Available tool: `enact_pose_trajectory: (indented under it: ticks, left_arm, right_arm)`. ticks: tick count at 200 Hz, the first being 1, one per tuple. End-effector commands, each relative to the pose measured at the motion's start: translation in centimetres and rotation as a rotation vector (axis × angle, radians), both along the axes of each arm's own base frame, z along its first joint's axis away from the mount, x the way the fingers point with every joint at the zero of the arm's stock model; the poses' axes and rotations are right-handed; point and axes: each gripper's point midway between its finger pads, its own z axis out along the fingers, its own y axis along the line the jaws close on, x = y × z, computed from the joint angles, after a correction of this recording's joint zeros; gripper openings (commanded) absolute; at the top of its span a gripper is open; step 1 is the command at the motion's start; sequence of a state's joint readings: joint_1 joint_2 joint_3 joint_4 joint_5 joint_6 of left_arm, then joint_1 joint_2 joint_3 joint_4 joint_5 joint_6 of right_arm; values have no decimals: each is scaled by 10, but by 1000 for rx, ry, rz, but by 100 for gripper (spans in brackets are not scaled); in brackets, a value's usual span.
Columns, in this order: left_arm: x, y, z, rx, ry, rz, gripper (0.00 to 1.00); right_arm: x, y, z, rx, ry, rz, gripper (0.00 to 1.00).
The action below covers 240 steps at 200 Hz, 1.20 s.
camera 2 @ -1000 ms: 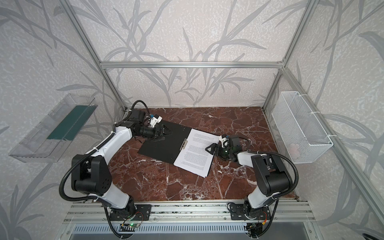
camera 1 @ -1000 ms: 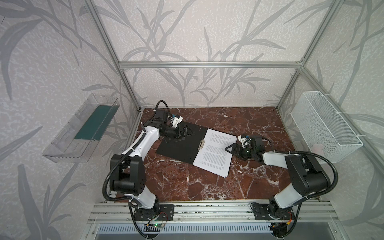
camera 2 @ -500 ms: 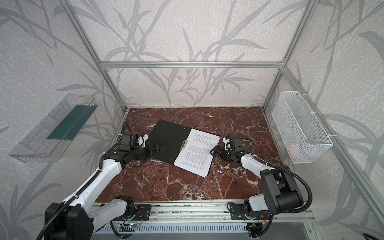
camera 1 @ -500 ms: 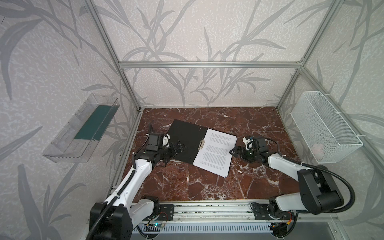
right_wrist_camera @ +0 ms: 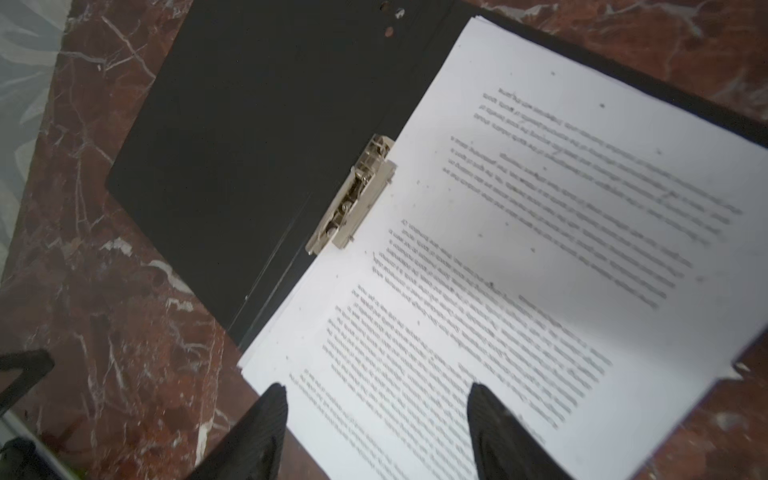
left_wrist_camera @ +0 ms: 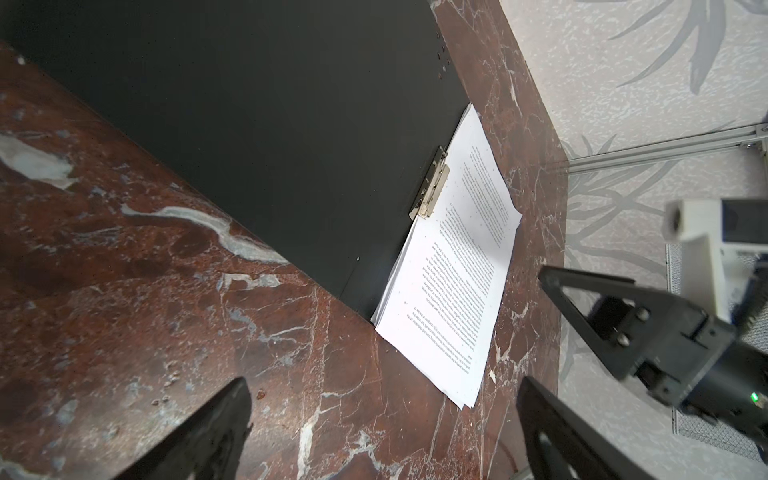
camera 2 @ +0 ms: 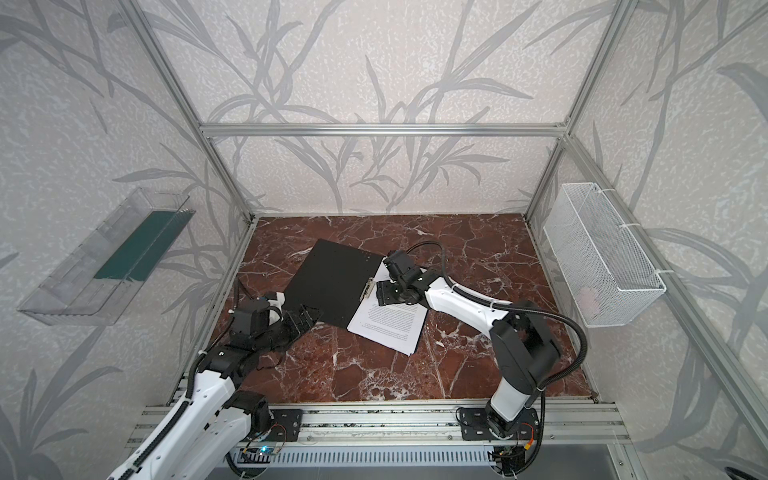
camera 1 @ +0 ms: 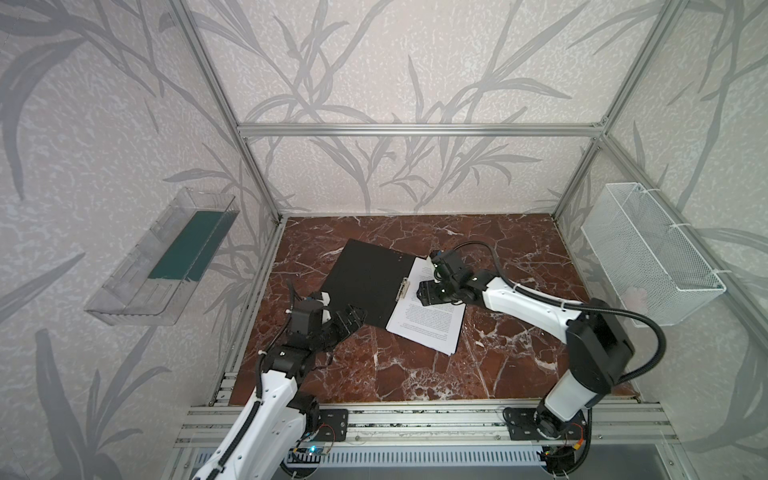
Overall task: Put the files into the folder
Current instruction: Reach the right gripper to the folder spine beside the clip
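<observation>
Red marble tabletop (camera 1: 415,365) holds the open folder (camera 1: 365,282), with the files (camera 1: 428,324) on its right half, poking past the near edge. Next job, I think: push them straight. The right claw (camera 1: 427,292), half spread and empty, now hangs over the pages, not beside them. The left claw (camera 1: 345,322), spread wide, has backed off to the near corner.

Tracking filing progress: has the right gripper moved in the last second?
Yes. In a top view, the right gripper has gone from the files' right edge inward toward the folder's metal clip.
</observation>
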State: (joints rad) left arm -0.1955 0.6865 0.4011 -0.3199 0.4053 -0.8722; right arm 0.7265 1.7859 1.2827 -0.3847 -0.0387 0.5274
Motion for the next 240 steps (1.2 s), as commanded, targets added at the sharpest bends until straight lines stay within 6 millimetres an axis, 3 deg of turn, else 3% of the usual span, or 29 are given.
enact_pose_trajectory:
  ticks: [1,28,64,93,240]
  left_arm:
    - [2,-3,-2,-32,-32,5,99]
    - [0,-4,-9,-41,-43,0,99]
    - [-4,-2,-16,-31,-60,-4,99]
    - [-7,-1,-13,-24,-79,-4,99]
    - [-9,-3,-11,-66,-104,1,99]
  right_arm:
    - [5,7,-23,-89,77,-88,63]
    - [22,37,-32,-83,111,-139,57]
    - [36,57,-41,-106,117,-182,50]
    - [41,61,-54,-136,145,-211,44]
    - [61,69,-71,-195,162,-264,27]
